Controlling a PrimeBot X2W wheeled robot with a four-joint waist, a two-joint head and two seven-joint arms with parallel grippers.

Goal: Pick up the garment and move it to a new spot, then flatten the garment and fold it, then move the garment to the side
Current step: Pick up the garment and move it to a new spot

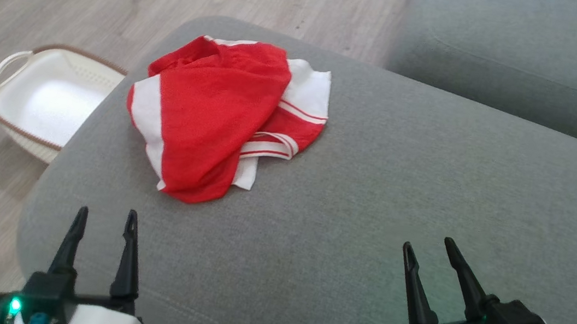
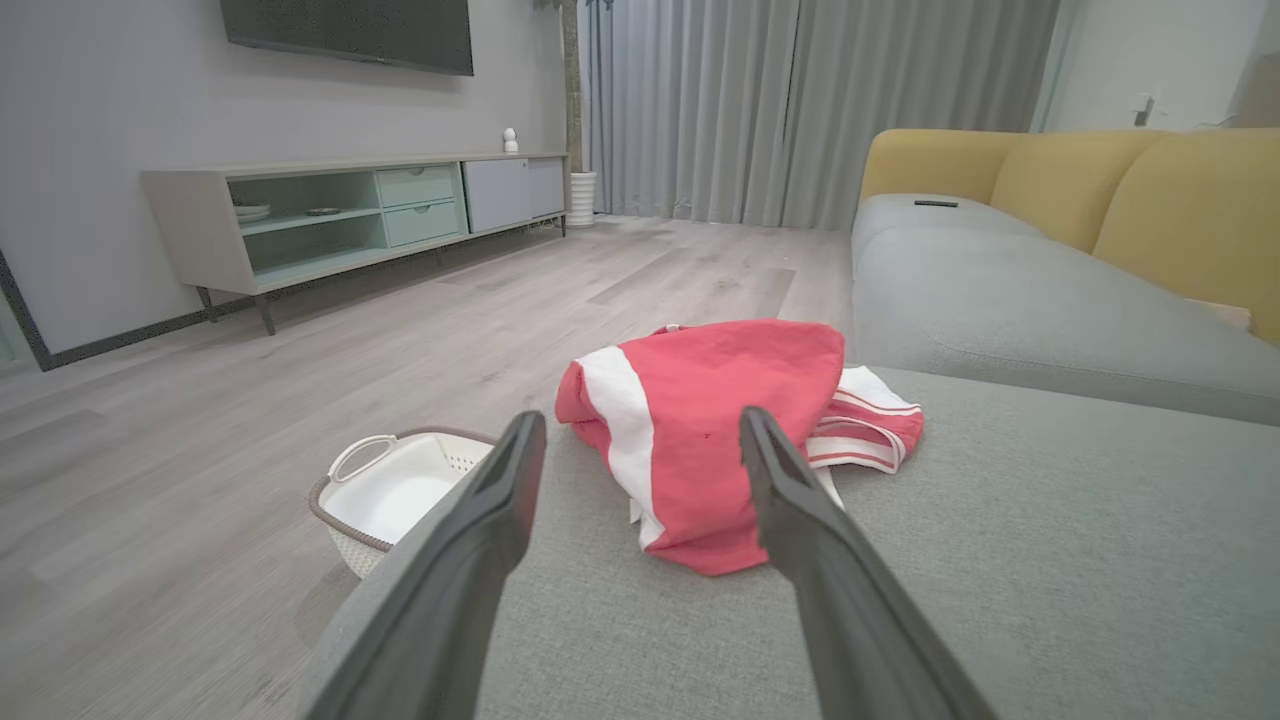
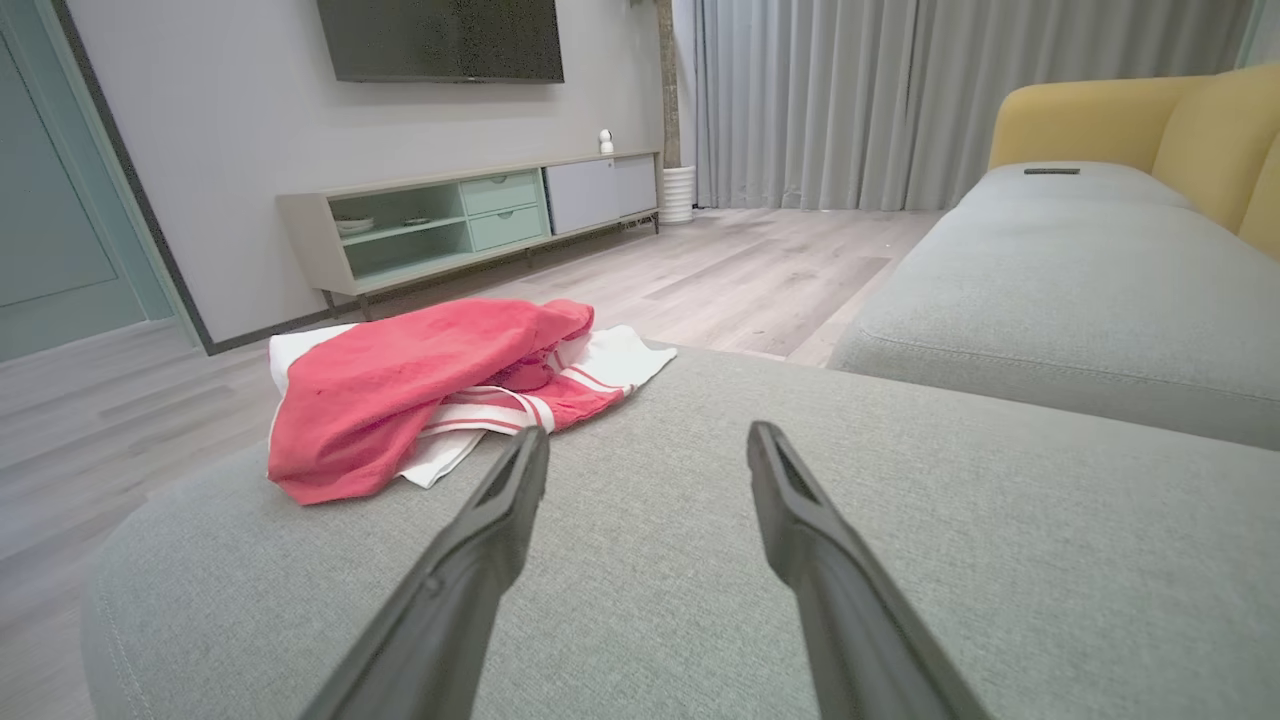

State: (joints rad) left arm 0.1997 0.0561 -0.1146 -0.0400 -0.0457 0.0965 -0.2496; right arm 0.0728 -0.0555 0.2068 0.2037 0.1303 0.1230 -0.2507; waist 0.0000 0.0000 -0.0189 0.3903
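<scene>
A crumpled red garment (image 1: 212,114) with white stripes lies in a heap on the far left part of a grey cushion (image 1: 371,205). My left gripper (image 1: 107,212) hovers open over the cushion's near left, a short way in front of the garment (image 2: 700,420), nothing between its fingers. Over the near right my right gripper (image 1: 428,244) is open too and holds nothing; the garment (image 3: 420,385) lies ahead and to its left.
A white basket (image 1: 48,99) with a brown rim stands on the wooden floor beside the cushion's left edge. A second grey sofa seat (image 1: 527,59) with yellow backrests (image 2: 1100,190) lies beyond on the right. A TV cabinet (image 3: 470,220) stands against the far wall.
</scene>
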